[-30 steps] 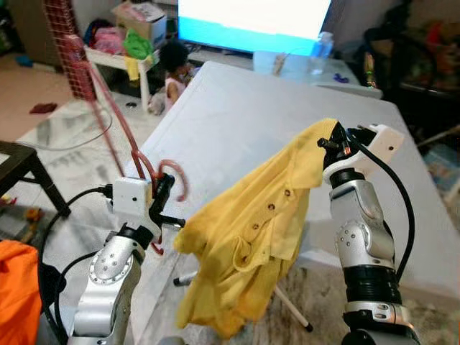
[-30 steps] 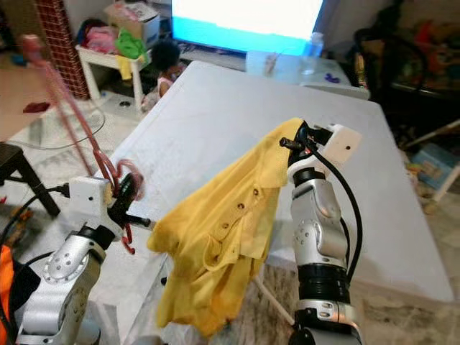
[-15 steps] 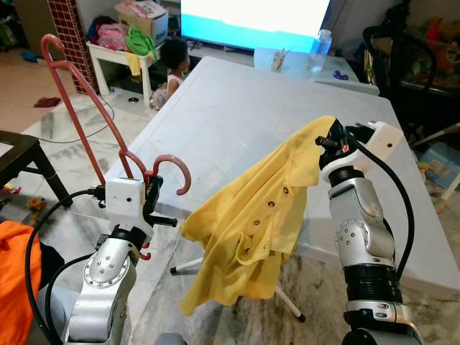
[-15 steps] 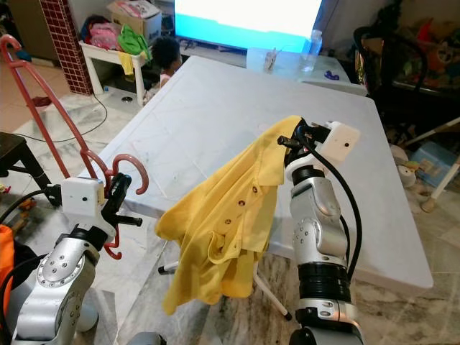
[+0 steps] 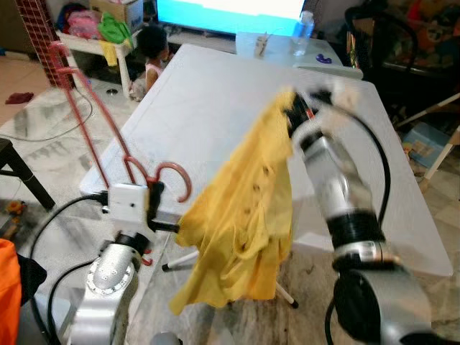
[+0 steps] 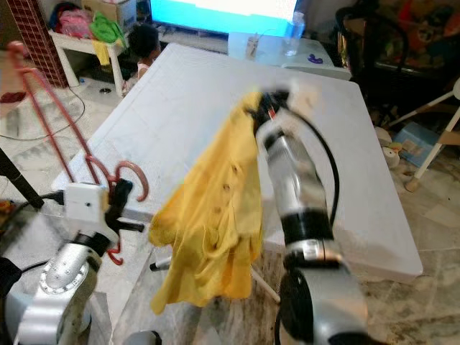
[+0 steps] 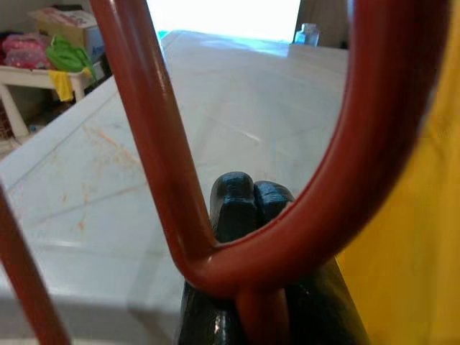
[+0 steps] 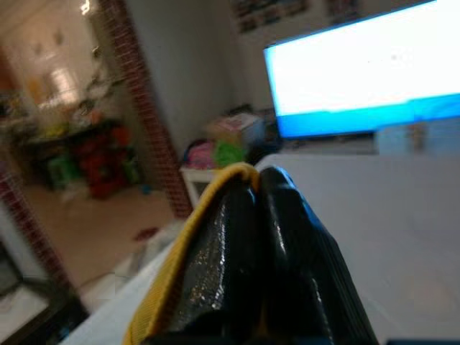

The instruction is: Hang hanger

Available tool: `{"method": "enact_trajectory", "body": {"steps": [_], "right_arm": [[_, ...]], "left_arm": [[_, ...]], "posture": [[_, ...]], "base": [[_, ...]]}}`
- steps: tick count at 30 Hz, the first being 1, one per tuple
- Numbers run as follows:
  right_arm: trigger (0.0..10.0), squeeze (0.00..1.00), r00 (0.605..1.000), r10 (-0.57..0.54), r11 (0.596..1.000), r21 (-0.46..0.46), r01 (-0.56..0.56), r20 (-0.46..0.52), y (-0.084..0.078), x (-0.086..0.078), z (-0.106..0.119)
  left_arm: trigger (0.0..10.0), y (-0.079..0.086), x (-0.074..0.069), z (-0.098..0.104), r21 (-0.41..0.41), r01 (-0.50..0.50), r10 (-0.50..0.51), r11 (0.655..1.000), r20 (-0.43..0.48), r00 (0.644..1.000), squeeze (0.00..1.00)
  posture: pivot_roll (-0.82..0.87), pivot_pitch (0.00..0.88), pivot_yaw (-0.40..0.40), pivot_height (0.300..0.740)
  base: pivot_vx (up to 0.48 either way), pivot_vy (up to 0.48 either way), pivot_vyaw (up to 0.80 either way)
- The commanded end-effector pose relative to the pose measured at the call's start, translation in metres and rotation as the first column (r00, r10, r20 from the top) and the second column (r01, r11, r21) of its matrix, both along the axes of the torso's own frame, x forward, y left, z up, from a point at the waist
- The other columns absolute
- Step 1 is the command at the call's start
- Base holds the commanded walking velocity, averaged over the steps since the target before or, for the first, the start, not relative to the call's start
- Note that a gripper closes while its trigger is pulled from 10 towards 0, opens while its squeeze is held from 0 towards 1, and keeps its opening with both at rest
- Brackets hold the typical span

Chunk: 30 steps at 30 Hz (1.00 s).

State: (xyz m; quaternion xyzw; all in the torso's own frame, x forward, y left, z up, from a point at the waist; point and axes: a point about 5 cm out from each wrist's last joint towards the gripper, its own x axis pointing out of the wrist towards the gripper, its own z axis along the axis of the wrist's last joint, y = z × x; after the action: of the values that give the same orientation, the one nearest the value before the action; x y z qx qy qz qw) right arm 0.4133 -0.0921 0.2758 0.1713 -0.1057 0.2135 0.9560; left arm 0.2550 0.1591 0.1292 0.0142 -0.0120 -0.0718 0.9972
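Progress: early, judging by layout. Left gripper (image 5: 157, 195) clamped on red hanger (image 5: 108, 144), at white table (image 5: 215, 93) near-left corner, hook curling up beside fingers. Right gripper (image 8: 266, 237) pinched shut on yellow shirt (image 5: 241, 230), raised over table's near edge (arm blurred, likely mid-swing). Shirt not on hanger; hanger not hung; no rail spotted. Left to do: thread shirt, find rail, hang.

Count: one hanger, one shirt, one table, two grippers.

white table (image 5: 215, 93), marble floor (image 5: 43, 144), bright screen (image 5: 230, 11)
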Motion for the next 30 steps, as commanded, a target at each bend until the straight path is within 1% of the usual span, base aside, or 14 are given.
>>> {"method": "enact_trajectory", "body": {"steps": [1, 5, 8, 10, 11, 12, 13, 17, 19, 21, 25, 26, 28, 30], "right_arm": [[0.0, 0.0, 0.998, -0.031, 0.999, -0.039, 0.033, 0.048, -0.006, 0.007, 0.043], [0.0, 0.0, 0.988, -0.149, 0.984, -0.094, 0.152, 0.04, -0.013, 0.011, 0.08], [0.0, 0.0, 0.951, -0.269, 0.954, -0.097, 0.285, 0.155, -0.026, 0.006, 0.12], [0.0, 0.0, 0.887, -0.354, 0.922, -0.051, 0.385, 0.295, -0.038, -0.006, 0.164], [0.0, 0.0, 0.887, -0.354, 0.922, -0.051, 0.385, 0.295, -0.038, -0.006, 0.164], [0.0, 0.0, 0.826, -0.393, 0.911, 0.052, 0.408, 0.403, -0.046, -0.024, 0.207], [0.0, 0.0, 0.805, -0.405, 0.909, 0.096, 0.406, 0.435, -0.049, -0.032, 0.221], [0.0, 0.0, 0.761, -0.428, 0.901, 0.171, 0.398, 0.486, -0.056, -0.047, 0.246], [0.0, 0.0, 0.657, -0.443, 0.889, 0.207, 0.408, 0.61, -0.062, -0.073, 0.281], [0.0, 0.0, 0.636, -0.438, 0.889, 0.2, 0.412, 0.635, -0.064, -0.076, 0.285], [0.0, 0.0, 0.665, -0.4, 0.9, 0.135, 0.413, 0.63, -0.062, -0.064, 0.267], [0.0, 0.0, 0.695, -0.371, 0.904, 0.066, 0.423, 0.616, -0.057, -0.052, 0.249], [0.0, 0.0, 0.823, -0.279, 0.906, -0.149, 0.397, 0.495, -0.045, -0.015, 0.174], [0.0, 0.0, 0.861, -0.249, 0.903, -0.216, 0.372, 0.442, -0.042, -0.005, 0.147]], "left_arm": [[10.0, 0.0, -0.005, 0.0, -0.003, -0.014, 0.014, 1.0, -0.005, 1.0, 0.0], [10.0, -0.001, -0.009, -0.002, -0.007, -0.022, 0.022, 1.0, -0.011, 1.0, 0.0], [10.0, -0.001, -0.012, -0.002, -0.006, -0.025, 0.025, 1.0, -0.012, 1.0, 0.0], [10.0, 0.0, -0.015, -0.001, -0.005, -0.031, 0.031, 1.0, -0.01, 0.999, 0.0], [10.0, 0.0, -0.015, -0.001, -0.005, -0.031, 0.031, 1.0, -0.01, 0.999, 0.0], [10.0, 0.003, -0.016, -0.001, -0.003, -0.044, 0.044, 0.999, -0.01, 0.999, 0.0], [10.0, 0.004, -0.017, -0.001, -0.003, -0.049, 0.049, 0.999, -0.01, 0.999, 0.0], [10.0, 0.004, -0.016, -0.002, -0.001, -0.053, 0.053, 0.999, -0.011, 0.999, 0.0], [10.0, 0.003, -0.012, -0.001, 0.001, -0.047, 0.047, 0.999, -0.003, 0.999, 0.0], [10.0, 0.002, -0.01, 0.0, 0.001, -0.046, 0.046, 0.999, 0.002, 0.999, 0.0], [10.0, 0.001, -0.008, 0.0, -0.001, -0.043, 0.043, 0.999, 0.005, 0.999, 0.0], [10.0, 0.0, -0.009, 0.0, -0.003, -0.04, 0.04, 0.999, 0.005, 0.999, 0.0], [10.0, -0.003, -0.01, -0.001, -0.011, -0.03, 0.03, 0.999, 0.0, 1.0, 0.0], [10.0, -0.004, -0.011, -0.002, -0.011, -0.026, 0.026, 1.0, -0.003, 1.0, 0.0]], "posture": [[0.33, 0.14, -0.144, 0.74], [0.34, 0.146, -0.147, 0.74], [0.37, 0.154, -0.148, 0.74], [0.39, 0.153, -0.149, 0.74], [0.39, 0.153, -0.149, 0.74], [0.4, 0.147, -0.148, 0.74], [0.4, 0.143, -0.148, 0.74], [0.4, 0.137, -0.15, 0.74], [0.41, 0.115, -0.155, 0.74], [0.41, 0.108, -0.156, 0.74], [0.4, 0.106, -0.156, 0.74], [0.4, 0.109, -0.156, 0.74], [0.39, 0.118, -0.153, 0.74], [0.39, 0.118, -0.153, 0.74]], "base": [[0.0, 0.0, 0.0], [0.0, 0.0, 0.0], [0.0, 0.0, 0.0], [0.0, 0.0, 0.0], [0.0, 0.0, 0.0], [0.0, 0.0, 0.0], [0.0, 0.0, 0.0], [0.0, 0.0, 0.0], [0.0, 0.0, 0.0], [0.0, 0.0, 0.0], [0.0, 0.0, 0.0], [0.0, 0.0, 0.0], [0.0, 0.0, 0.0], [0.0, 0.0, 0.0]]}}
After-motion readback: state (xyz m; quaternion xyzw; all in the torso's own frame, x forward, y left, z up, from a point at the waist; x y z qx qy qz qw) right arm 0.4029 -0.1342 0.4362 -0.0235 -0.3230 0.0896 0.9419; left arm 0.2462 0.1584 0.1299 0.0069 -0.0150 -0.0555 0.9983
